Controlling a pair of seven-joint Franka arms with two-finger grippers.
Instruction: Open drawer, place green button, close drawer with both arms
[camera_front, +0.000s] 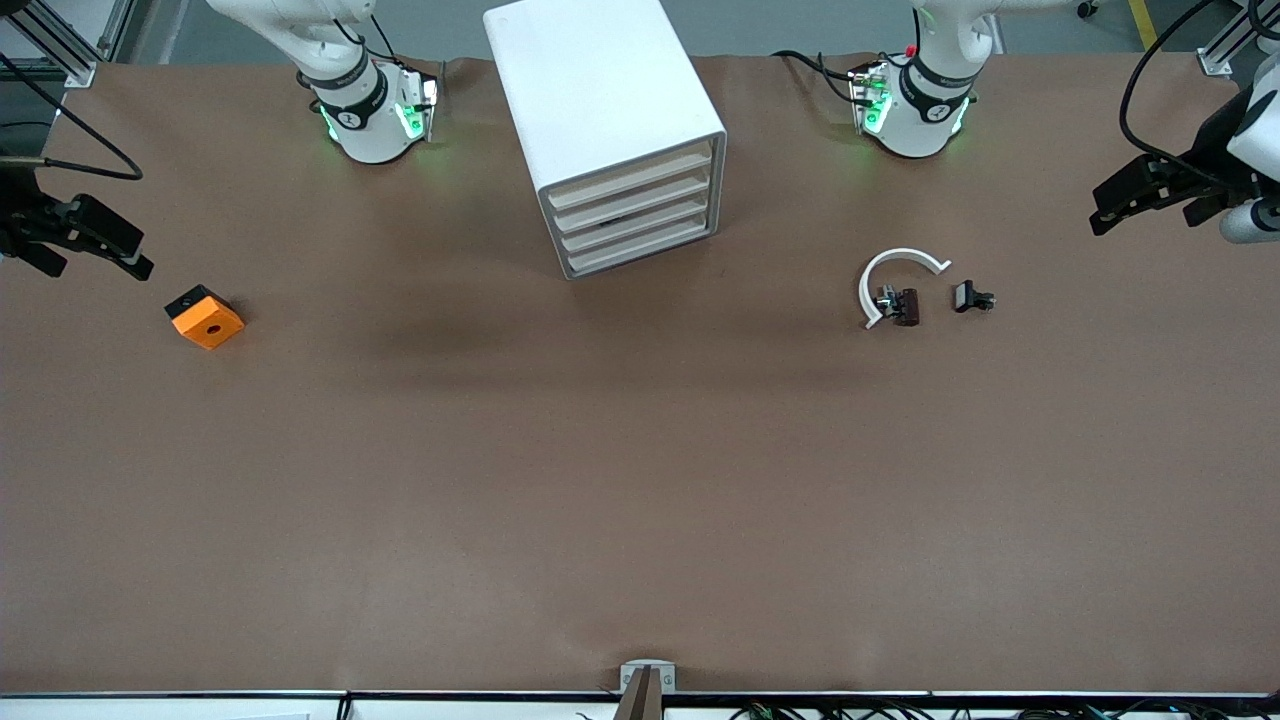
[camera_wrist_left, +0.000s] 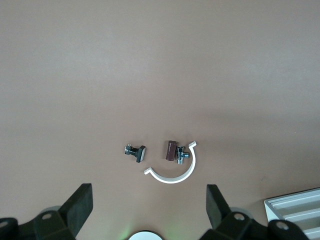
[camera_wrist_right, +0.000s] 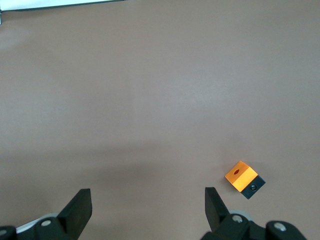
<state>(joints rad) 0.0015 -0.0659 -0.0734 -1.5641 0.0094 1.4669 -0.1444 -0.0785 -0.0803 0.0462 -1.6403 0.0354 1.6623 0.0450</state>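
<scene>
Cabinet (camera_front: 608, 130) sits mid-table near the bases, all four drawer fronts flush, drawer (camera_front: 637, 222) shut; open brown table (camera_front: 640, 480) in front of it. Obstacles are few: orange cube (camera_front: 205, 316) toward the right arm's end, with bare surface all around it. Toward the left arm's end, white C-shaped ring (camera_front: 893, 276) has a brown clip piece (camera_front: 905, 306) at its open mouth and a black clip piece (camera_front: 971, 297) just beside; tight gaps there. Left gripper (camera_front: 1150, 190) and right gripper (camera_front: 80, 235) hang at the table ends, fingers spread wide, well apart from everything.
</scene>
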